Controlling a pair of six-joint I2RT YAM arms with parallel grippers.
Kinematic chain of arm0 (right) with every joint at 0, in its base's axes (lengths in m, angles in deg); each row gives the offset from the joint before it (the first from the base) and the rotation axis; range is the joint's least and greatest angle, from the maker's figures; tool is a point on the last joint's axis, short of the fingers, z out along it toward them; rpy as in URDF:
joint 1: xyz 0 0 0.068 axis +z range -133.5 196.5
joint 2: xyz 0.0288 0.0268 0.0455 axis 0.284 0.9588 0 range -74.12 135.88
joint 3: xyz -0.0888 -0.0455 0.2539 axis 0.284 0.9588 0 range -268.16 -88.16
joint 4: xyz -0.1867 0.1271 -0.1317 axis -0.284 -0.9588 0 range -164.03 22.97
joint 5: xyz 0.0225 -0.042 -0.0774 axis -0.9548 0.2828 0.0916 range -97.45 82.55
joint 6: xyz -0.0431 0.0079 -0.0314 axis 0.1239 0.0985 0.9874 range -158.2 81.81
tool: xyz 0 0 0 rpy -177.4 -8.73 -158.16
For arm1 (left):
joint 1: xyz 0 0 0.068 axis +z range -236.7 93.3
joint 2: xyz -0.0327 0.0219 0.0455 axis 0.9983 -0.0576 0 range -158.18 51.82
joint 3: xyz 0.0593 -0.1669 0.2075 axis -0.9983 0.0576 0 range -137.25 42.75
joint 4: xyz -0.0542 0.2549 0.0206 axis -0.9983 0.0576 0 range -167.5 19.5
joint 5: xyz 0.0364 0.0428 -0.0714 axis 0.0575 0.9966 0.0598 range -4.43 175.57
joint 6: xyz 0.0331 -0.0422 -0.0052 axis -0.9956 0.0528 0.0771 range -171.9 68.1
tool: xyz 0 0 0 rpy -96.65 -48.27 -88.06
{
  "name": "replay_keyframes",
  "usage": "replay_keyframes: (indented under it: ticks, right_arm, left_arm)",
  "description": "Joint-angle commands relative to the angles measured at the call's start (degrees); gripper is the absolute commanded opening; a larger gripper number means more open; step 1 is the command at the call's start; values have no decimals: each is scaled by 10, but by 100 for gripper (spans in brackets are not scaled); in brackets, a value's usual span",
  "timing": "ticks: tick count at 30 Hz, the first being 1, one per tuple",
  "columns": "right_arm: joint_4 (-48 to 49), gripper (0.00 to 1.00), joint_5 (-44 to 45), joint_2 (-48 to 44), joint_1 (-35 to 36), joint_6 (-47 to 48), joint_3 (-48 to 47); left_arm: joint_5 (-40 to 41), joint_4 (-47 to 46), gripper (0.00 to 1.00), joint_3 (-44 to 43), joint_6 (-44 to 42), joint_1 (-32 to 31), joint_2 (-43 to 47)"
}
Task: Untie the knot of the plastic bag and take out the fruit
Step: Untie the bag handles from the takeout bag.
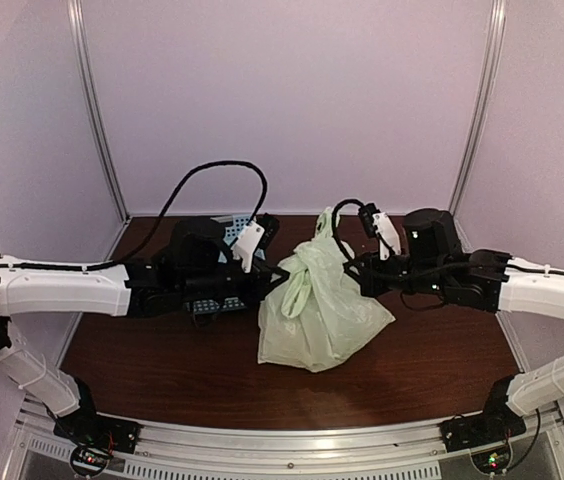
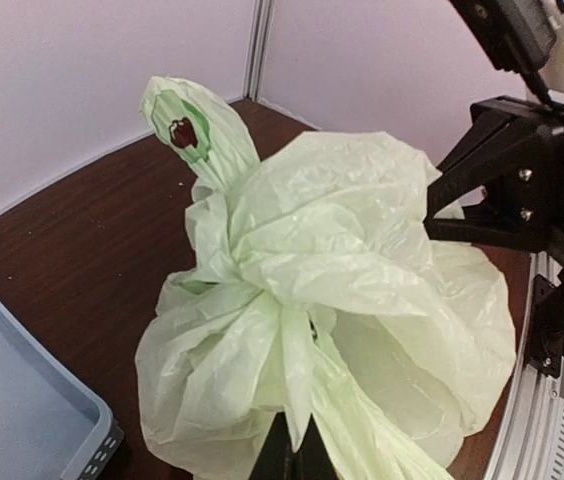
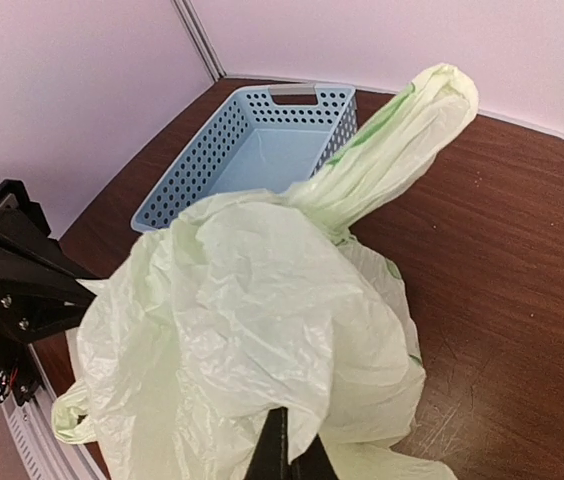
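Note:
The pale yellow-green plastic bag [image 1: 317, 315] stands in the middle of the table, tied at the top. Its knot [image 1: 302, 265] lies between both grippers; in the left wrist view the knot [image 2: 287, 300] is a gathered bunch just ahead of my fingers. My left gripper [image 1: 280, 272] [image 2: 294, 452] is shut on a fold of the bag by the knot. My right gripper [image 1: 355, 270] [image 3: 287, 455] is shut on a flap of the bag [image 3: 262, 310] from the other side. One handle loop [image 2: 187, 130] [image 3: 402, 130] sticks up. The fruit is hidden inside the bag.
A light blue perforated basket [image 3: 252, 150] stands behind the bag at the back left, partly under my left arm [image 1: 230, 230]; its corner shows in the left wrist view [image 2: 22, 410]. Walls enclose the table on three sides.

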Motion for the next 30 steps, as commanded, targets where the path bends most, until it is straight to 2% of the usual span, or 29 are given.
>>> replay_keyframes:
  ticks: [1, 5, 9, 10, 14, 16, 18, 25, 30]
  right_arm:
    - [54, 0, -3, -21, 1, 1, 108]
    - [109, 0, 10, -47, 1, -60, 227]
    - [118, 0, 18, -74, 1, -79, 248]
    - [103, 6, 22, -79, 1, -74, 240]
    - [30, 47, 46, -87, 1, -42, 187]
    - [-12, 61, 57, -88, 1, -23, 153]
    - [-45, 70, 60, -88, 1, -7, 120]
    - [-93, 88, 24, -76, 12, 25, 42]
    - [-95, 88, -2, -41, 25, 49, 24]
  left_arm:
    - [-49, -114, 0, 87, -13, 3, 28]
    - [-76, -154, 0, 160, 8, 2, 18]
    - [-92, -161, 0, 179, 16, -1, 10]
    - [-92, -162, 0, 181, 16, -2, 12]
    - [-86, -159, 0, 179, 10, -2, 22]
    - [-88, -155, 0, 174, 8, -3, 24]
    - [-91, -155, 0, 171, 9, -2, 25]
    - [-93, -161, 0, 168, 14, -3, 28]
    - [-94, -159, 0, 165, 14, -3, 25]
